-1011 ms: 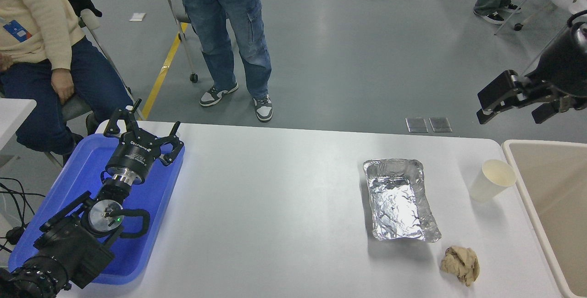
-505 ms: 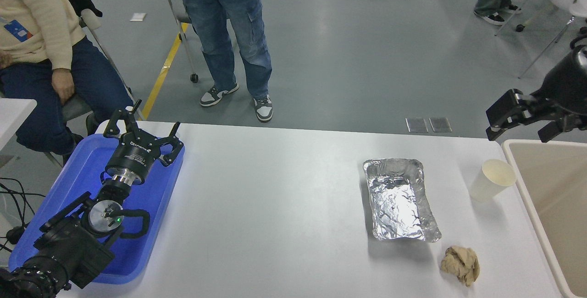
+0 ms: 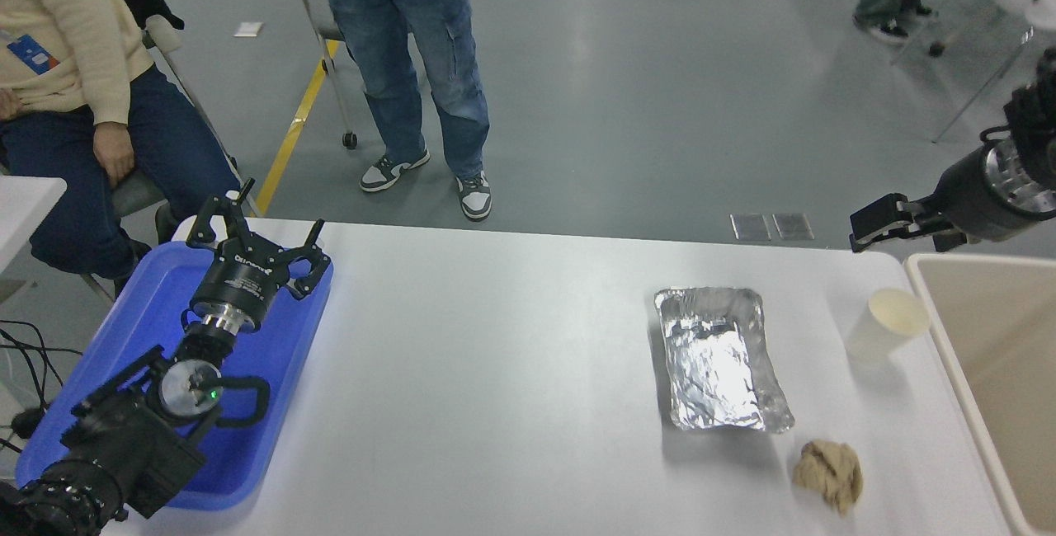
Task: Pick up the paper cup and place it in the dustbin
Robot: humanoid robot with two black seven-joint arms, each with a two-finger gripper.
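Note:
The paper cup (image 3: 887,326), plain cream-white, stands upright on the white table near its right end, just left of the dustbin (image 3: 990,259). The dustbin is a large beige bin, cut off by the picture's right edge. My right gripper (image 3: 912,232) hangs open above the table's far right corner, beyond the cup and apart from it, with nothing between its fingers. My left gripper (image 3: 252,231) rests parked over the blue tray at the lower left, its fingers spread open and empty.
A silver foil tray (image 3: 718,359) lies left of the cup. A crumpled tan paper wad (image 3: 829,474) sits near the front edge. The blue tray (image 3: 140,305) is at the table's left. One person sits at the far left (image 3: 66,66) and another stands beyond the table (image 3: 412,66).
My right gripper has come down and turned, now lower and closer to the table's far right corner. The cup, the trays and the left arm have not moved.

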